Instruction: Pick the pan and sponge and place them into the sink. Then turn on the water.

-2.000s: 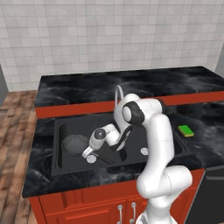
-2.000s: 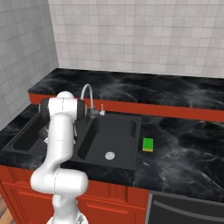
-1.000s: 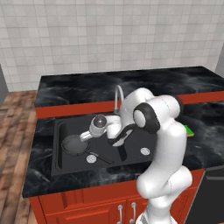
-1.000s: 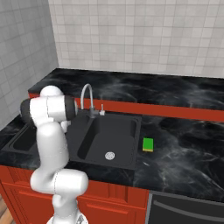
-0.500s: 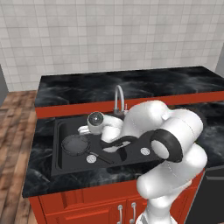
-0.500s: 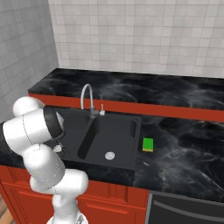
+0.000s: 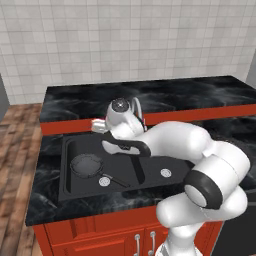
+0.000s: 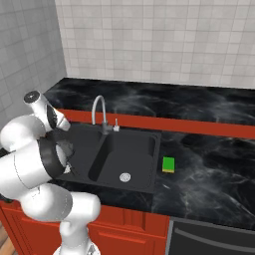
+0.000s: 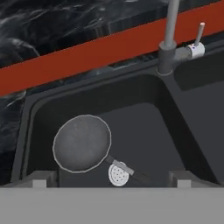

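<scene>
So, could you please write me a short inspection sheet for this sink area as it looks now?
Surface: black marble counter with red trim.
Sink: black, two basins.
Pan: lying flat in one basin, its handle across the drain.
Sponge: on the counter beside the other basin, not yet in the sink.
Water: faucet dry, no stream seen.
Clutter: nothing seen.
Tool: above the pan's basin, open, holding nothing.
Cables: nothing seen.
Surroundings: tiled wall, wooden floor, red cabinets.
</scene>
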